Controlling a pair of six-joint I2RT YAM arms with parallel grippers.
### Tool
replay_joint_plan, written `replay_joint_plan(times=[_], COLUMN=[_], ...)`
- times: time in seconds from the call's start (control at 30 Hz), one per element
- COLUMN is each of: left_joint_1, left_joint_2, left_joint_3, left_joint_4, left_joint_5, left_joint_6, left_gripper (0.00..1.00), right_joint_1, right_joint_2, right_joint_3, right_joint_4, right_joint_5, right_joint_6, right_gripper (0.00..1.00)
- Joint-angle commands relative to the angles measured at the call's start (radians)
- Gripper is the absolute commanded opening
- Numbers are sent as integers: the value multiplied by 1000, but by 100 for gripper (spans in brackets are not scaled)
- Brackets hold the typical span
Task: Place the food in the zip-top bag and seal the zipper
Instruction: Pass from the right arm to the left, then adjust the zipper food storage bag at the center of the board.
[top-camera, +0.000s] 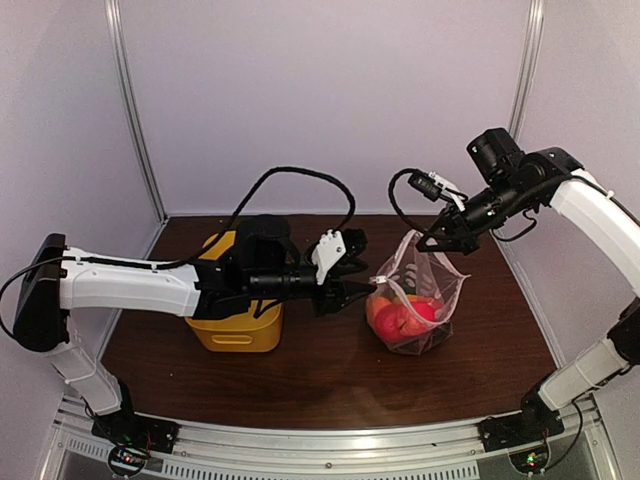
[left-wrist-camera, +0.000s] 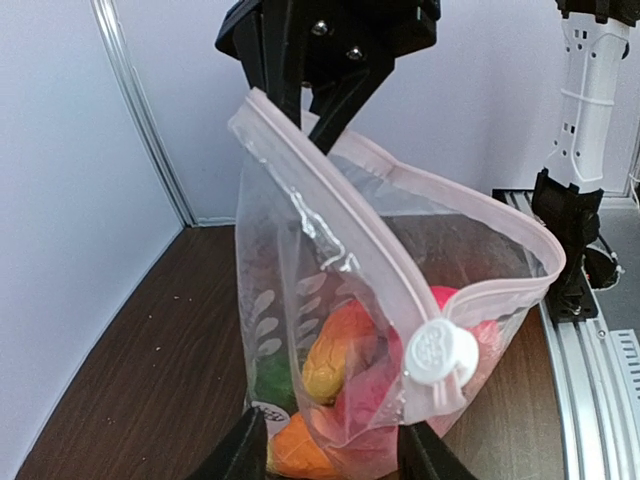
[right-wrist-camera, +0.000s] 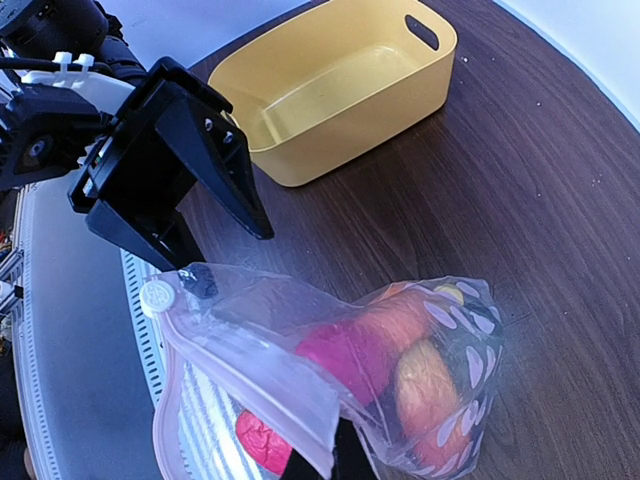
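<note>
The zip-top bag (top-camera: 418, 300) stands on the table with its mouth open and the red, orange and green food (top-camera: 405, 318) inside. My right gripper (top-camera: 432, 243) is shut on the bag's top far corner and holds it up. In the left wrist view the zipper (left-wrist-camera: 400, 270) runs down as a pink strip to a white slider (left-wrist-camera: 440, 355). My left gripper (left-wrist-camera: 330, 425) is open at the slider end, with the bag's top corner by its fingers (left-wrist-camera: 245, 445). The food (left-wrist-camera: 335, 360) shows through the film. In the right wrist view the bag (right-wrist-camera: 300, 330) hides most of my right gripper (right-wrist-camera: 350, 455).
An empty yellow basket (top-camera: 240, 330) stands under my left arm, left of the bag; it also shows in the right wrist view as the basket (right-wrist-camera: 340, 90). A metal rail (left-wrist-camera: 590, 370) runs along the table's near edge.
</note>
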Motion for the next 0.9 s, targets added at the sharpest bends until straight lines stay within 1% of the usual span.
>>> replay_joint_plan(times=[0.0,0.13,0.23,0.3,0.4,0.5,0.63,0.73,0.87], left_joint_1=[-2,-2,-2,-3,-2,-1,-1,-2,-1], left_joint_2=[26,39,33,27,4,-22,-40,-58,-77], left_joint_3=[35,46,41,39,27,16,24,23,27], left_joint_4=[101,98,102,104,105,91,35,5,-34], left_joint_5=[-26,-43,-44,-39,-37,-42,-38,-44,-55], left_joint_6=[53,81,92,96,95,81,39,13,-11], left_gripper=[38,26,21,16,8,2,0,0,0], right_joint_1=[8,11,10,11,10,5,-46,-93,-124], right_joint_2=[15,19,19,22,23,22,10,-26,-97], right_joint_3=[14,17,16,17,34,53,66,27,-52], right_joint_4=[-7,-10,-10,-15,-47,-105,-260,-324,-362], right_joint_5=[24,29,36,47,84,122,42,30,52], right_joint_6=[2,4,3,0,-33,-81,-235,-332,-420], right_gripper=[1,1,1,1,5,13,24,35,42])
